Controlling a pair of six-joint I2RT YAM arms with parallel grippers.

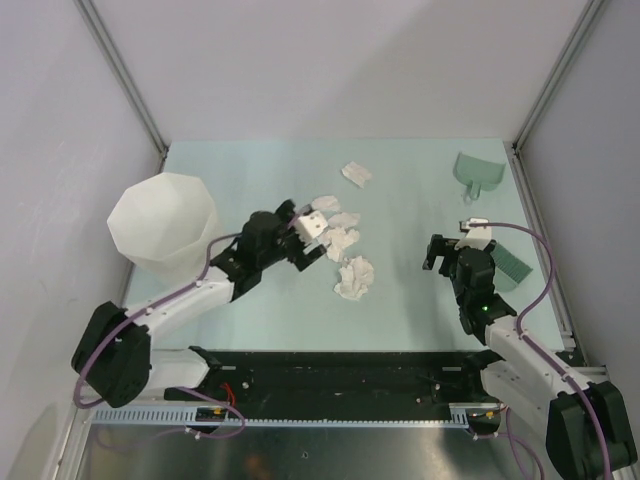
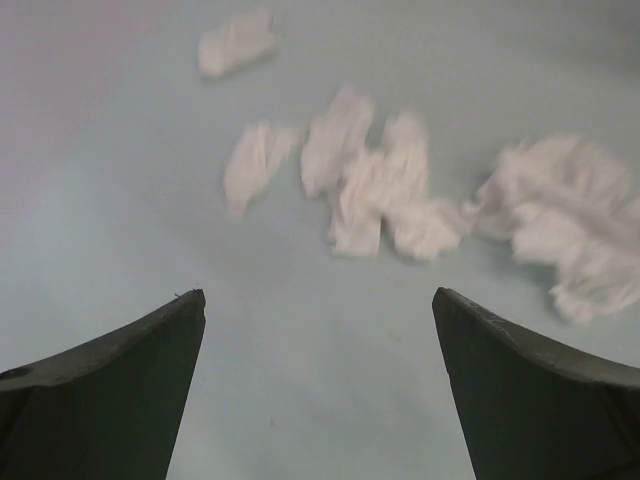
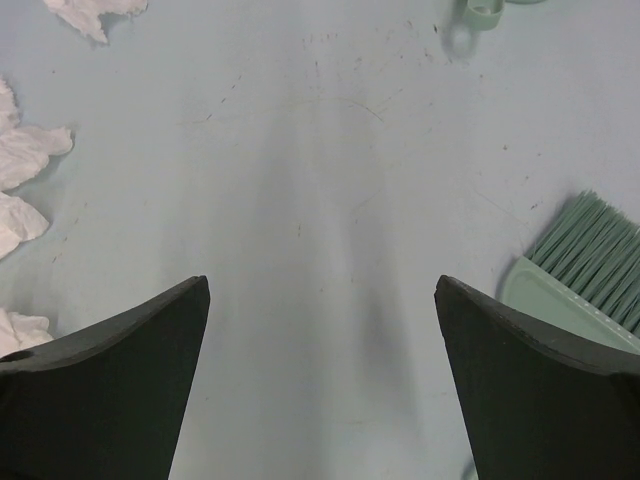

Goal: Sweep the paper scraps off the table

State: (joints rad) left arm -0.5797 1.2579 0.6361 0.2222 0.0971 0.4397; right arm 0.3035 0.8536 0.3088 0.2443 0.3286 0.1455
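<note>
Several crumpled white paper scraps [image 1: 343,240] lie mid-table on the pale green table [image 1: 420,190], one scrap [image 1: 356,174] farther back and the largest wad [image 1: 355,277] nearest the front. My left gripper [image 1: 308,230] hovers just left of the cluster, open and empty. In the left wrist view the scraps [image 2: 380,190] lie ahead of the open left gripper [image 2: 318,295], the big wad [image 2: 565,220] to the right. My right gripper [image 1: 455,242] is open and empty over bare table, right of the scraps. In the right wrist view, the right gripper [image 3: 322,285] has scraps [image 3: 25,160] at the left edge.
A tall white faceted bin [image 1: 163,220] stands at the table's left side. A green dustpan [image 1: 478,172] lies at the back right. A green brush [image 1: 510,265] rests right of my right gripper, its bristles [image 3: 590,260] showing in the right wrist view. Grey walls enclose the table.
</note>
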